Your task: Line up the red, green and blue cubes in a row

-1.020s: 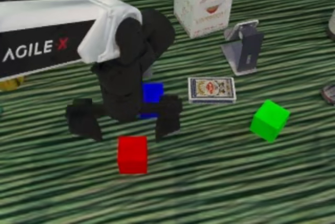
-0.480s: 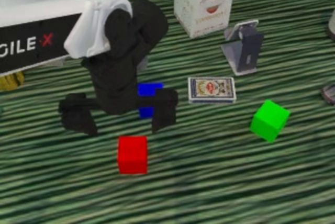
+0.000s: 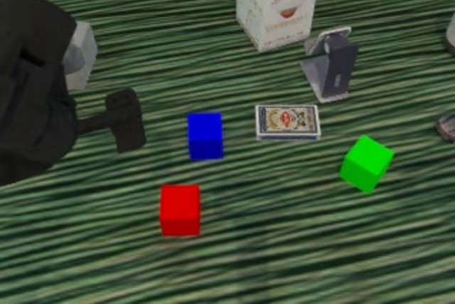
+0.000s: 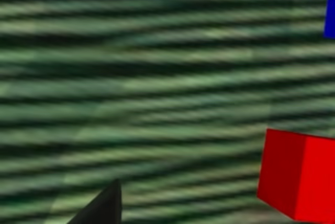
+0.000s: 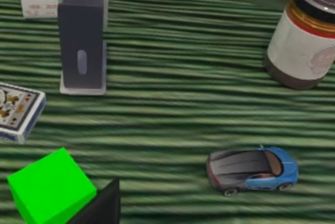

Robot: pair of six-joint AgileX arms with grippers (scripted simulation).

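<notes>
The blue cube [image 3: 205, 133] sits near the table's middle. The red cube [image 3: 179, 208] lies just in front of it and slightly left. The green cube [image 3: 366, 163] rests apart at the right, turned at an angle. My left gripper [image 3: 75, 128] hangs at the left edge, well left of the blue cube, open and empty. Only one of its fingers [image 3: 124, 119] shows; the other is hidden under the arm. The left wrist view holds the red cube [image 4: 298, 174] and a sliver of blue cube [image 4: 330, 4]. My right gripper [image 5: 167, 221] is outside the top view, open, one fingertip [image 5: 104, 205] beside the green cube [image 5: 49, 187].
A white carton [image 3: 277, 2] stands at the back, with a grey phone stand [image 3: 333, 62] to its right. A card deck [image 3: 287, 121] lies right of the blue cube. A grey block [image 3: 79, 52] sits behind my left arm. A jar [image 5: 303, 33] and toy car [image 5: 252, 169] sit at the far right.
My left arm has pulled back to the left, away from above the blue cube, which now shows fully. None of the cubes has moved.
</notes>
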